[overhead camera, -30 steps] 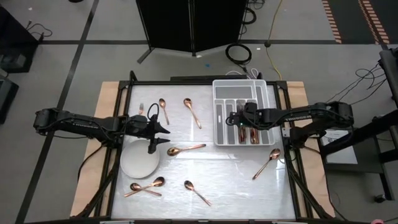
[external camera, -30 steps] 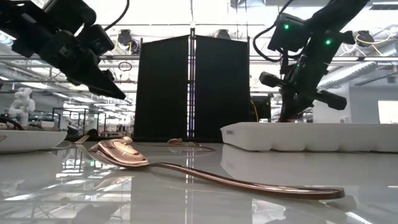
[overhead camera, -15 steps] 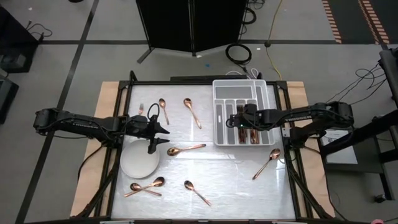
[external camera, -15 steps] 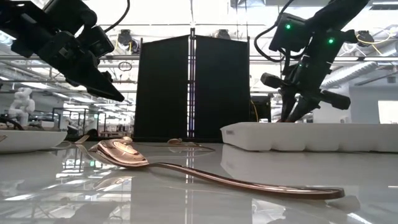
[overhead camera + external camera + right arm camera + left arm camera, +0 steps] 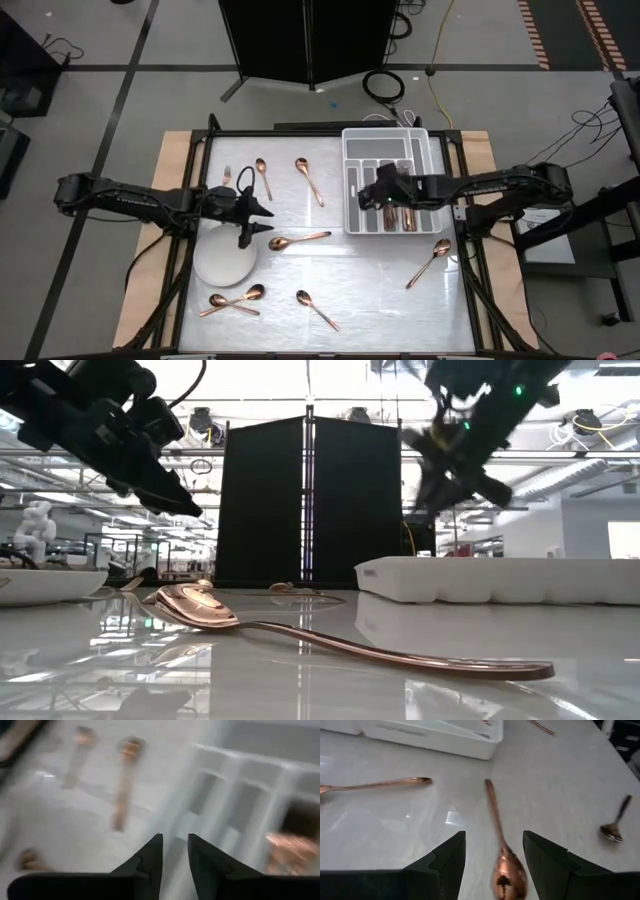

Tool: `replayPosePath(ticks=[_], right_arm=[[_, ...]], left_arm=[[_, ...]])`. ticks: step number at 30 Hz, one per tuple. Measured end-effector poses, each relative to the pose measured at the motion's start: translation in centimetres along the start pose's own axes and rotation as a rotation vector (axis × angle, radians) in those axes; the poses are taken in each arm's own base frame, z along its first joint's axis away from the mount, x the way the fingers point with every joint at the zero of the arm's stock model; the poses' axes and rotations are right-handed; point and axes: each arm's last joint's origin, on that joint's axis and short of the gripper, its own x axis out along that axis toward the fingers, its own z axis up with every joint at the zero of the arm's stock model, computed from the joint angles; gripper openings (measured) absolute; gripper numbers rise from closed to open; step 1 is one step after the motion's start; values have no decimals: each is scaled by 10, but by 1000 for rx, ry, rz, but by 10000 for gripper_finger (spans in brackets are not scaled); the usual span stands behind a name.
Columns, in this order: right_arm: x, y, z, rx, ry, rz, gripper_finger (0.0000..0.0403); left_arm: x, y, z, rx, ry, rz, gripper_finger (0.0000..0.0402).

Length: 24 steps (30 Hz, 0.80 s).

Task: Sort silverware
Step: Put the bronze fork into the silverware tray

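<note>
The right end effector (image 5: 378,192) hangs over the white tray (image 5: 424,150), its fingers a little apart and empty. The left end effector (image 5: 258,220) hovers open above a spoon (image 5: 298,239) beside the plate (image 5: 222,265). Other silverware lies scattered on the bench (image 5: 370,280); some rests in the tray.

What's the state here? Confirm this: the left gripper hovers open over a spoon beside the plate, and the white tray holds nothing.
Wrong on the tray. The high view shows copper silverware lying in the white tray. The rest stands: the left gripper hovers open over a spoon beside the plate.
</note>
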Motion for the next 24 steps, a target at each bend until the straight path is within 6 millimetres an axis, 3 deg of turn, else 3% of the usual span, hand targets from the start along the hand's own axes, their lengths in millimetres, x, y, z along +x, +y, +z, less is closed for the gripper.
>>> replayPosePath(ticks=[6,11,13,18,24], right_arm=[[-15,34,-13,-215,-94,235,80],[-15,54,-33,-348,-176,296,80],[-10,60,-40,-400,-205,297,80],[-5,64,-42,-487,-239,312,80],[-13,71,-34,-388,-302,393,80]], left_arm=[[0,-2,-8,-213,74,47,196],[-1,-23,-10,-181,127,-174,196],[-2,-32,-6,-201,131,-170,196],[-17,-34,19,-318,201,78,196],[-47,-7,46,-340,269,598,196]])
